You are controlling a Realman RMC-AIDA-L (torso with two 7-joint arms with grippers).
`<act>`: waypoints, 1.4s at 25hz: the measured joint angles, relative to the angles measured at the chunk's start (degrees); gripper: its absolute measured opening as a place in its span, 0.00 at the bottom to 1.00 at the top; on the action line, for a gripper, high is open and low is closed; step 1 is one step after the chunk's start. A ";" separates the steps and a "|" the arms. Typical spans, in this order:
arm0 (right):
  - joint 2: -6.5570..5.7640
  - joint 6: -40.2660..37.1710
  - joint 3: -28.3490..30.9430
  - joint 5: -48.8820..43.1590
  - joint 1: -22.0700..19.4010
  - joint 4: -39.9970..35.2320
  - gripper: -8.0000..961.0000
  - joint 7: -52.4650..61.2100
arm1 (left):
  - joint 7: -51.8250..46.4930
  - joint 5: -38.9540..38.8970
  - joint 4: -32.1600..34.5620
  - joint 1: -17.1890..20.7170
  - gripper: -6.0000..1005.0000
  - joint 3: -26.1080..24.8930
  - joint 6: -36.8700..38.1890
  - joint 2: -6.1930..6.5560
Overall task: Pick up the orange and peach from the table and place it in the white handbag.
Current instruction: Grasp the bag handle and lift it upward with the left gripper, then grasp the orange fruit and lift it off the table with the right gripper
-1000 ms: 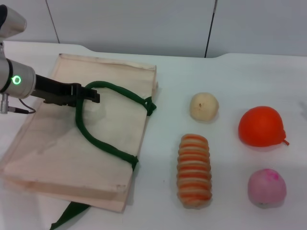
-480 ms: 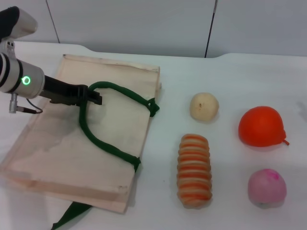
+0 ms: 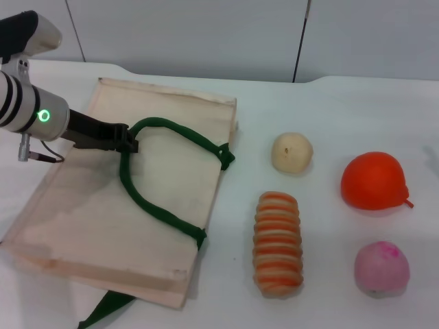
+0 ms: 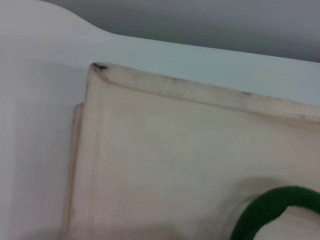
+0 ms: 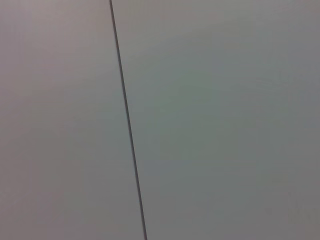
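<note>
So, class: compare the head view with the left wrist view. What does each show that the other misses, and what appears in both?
Only the head view shows the left gripper at the green handle, plus the orange, the peach, a striped bread loaf and a cream ball. Only the left wrist view shows the white handbag corner seam up close. Both share the bag, a stretch of handle and the white table.

White table (image 3: pixel 329 103), white handbag (image 3: pixel 82 219), orange (image 3: pixel 374 180), peach (image 3: pixel 381 268), cream ball (image 3: pixel 291 151), striped bread loaf (image 3: pixel 277 242)
</note>
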 joint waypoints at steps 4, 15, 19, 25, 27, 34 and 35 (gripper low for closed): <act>0.00 0.00 0.00 -0.10 -0.02 0.27 0.79 -0.04 | 0.69 0.07 -0.06 -0.01 0.15 0.00 1.71 -0.04; -0.03 0.00 0.00 -0.17 -0.25 0.26 0.79 -0.05 | 7.72 -7.78 -0.09 1.44 0.13 -0.79 2.01 -0.14; -0.07 -0.28 -0.01 -0.18 -0.44 0.23 0.79 -0.01 | 13.23 -18.07 -0.22 3.43 0.13 -0.79 -2.80 1.12; -0.28 -3.13 -1.73 -0.42 -0.91 -0.61 0.79 0.03 | 20.56 -34.92 -2.33 7.32 0.13 -0.79 -11.50 4.45; -0.37 -3.99 -3.01 -1.41 -1.09 -1.86 0.79 0.38 | 22.41 -39.96 -3.59 8.61 0.13 -0.79 -13.44 5.53; -0.34 -5.79 -4.93 -12.35 0.17 -9.50 0.79 6.51 | 28.41 -52.85 -5.85 11.91 0.13 -1.07 -17.93 7.08; -0.31 -6.25 -4.94 -13.94 0.32 -10.65 0.79 7.34 | 29.32 -54.61 -6.05 12.31 0.13 -1.11 -18.63 7.15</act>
